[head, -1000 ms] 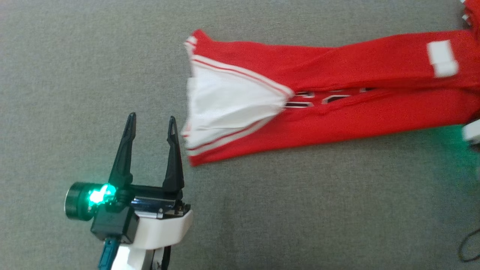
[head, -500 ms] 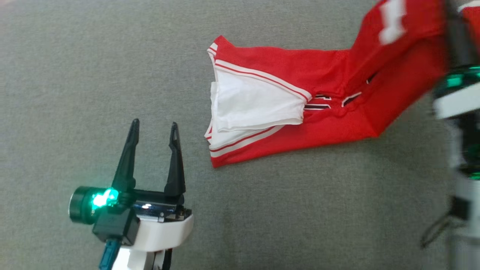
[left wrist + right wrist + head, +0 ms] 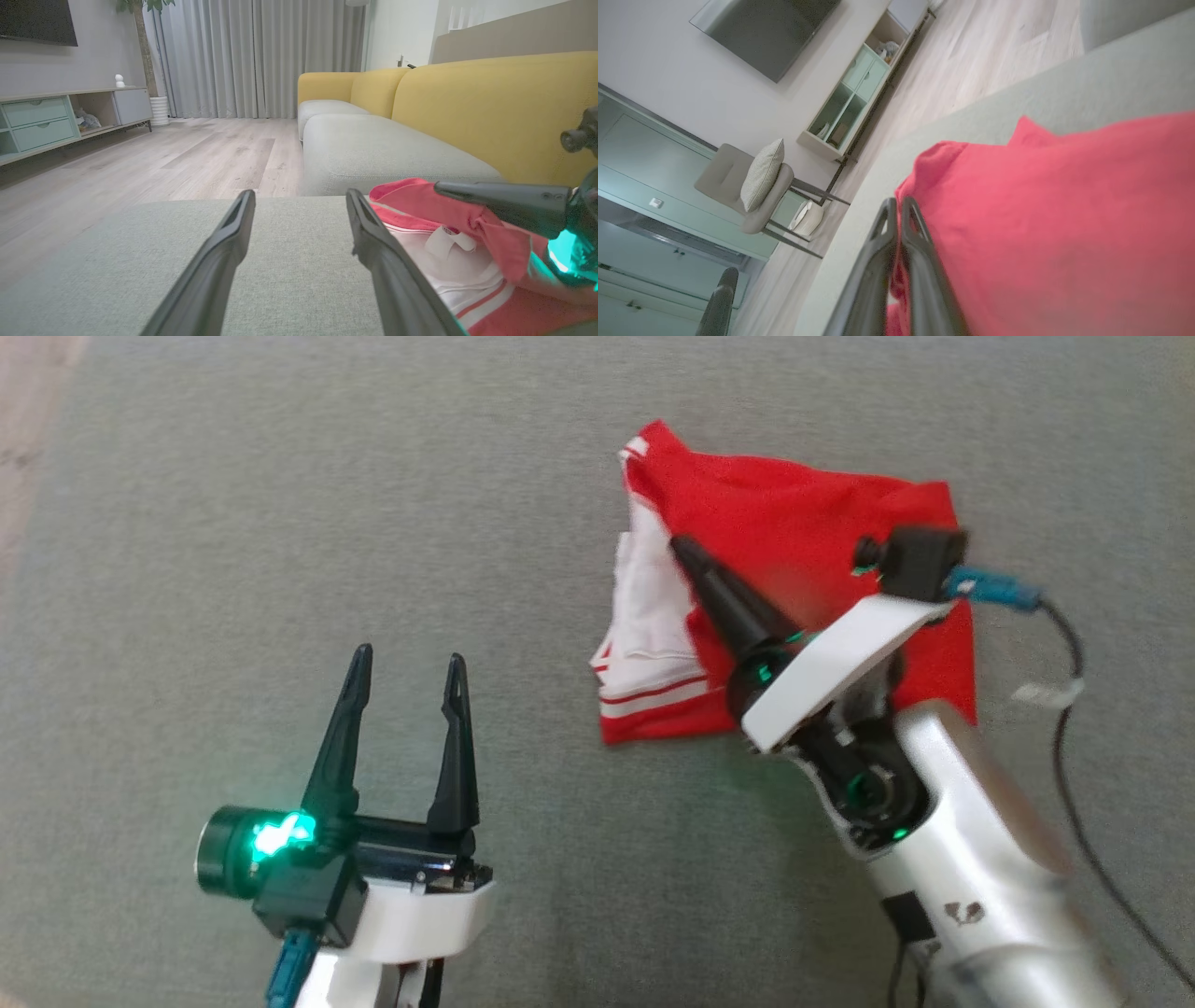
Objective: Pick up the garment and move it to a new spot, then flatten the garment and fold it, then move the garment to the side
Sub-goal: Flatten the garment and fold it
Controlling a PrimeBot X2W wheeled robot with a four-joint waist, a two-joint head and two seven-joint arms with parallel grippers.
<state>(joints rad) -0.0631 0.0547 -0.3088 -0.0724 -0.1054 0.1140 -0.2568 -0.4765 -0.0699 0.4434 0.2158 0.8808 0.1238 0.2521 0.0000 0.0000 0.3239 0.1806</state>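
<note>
Garment is lying on the grey cushion, now doubled over short where half a second ago it was stretching long to the right. The right gripper is pinching its red fabric, fingers together. The left gripper is hovering nearby, fingers spread. The white neck tag is too small to read.

The left gripper hovers low over the grey cushion, fingers spread wide, nothing between them. Just to its right lies the red-and-white garment, bunched up, with the right gripper reaching across its top. Behind them is a yellow sofa.
</note>
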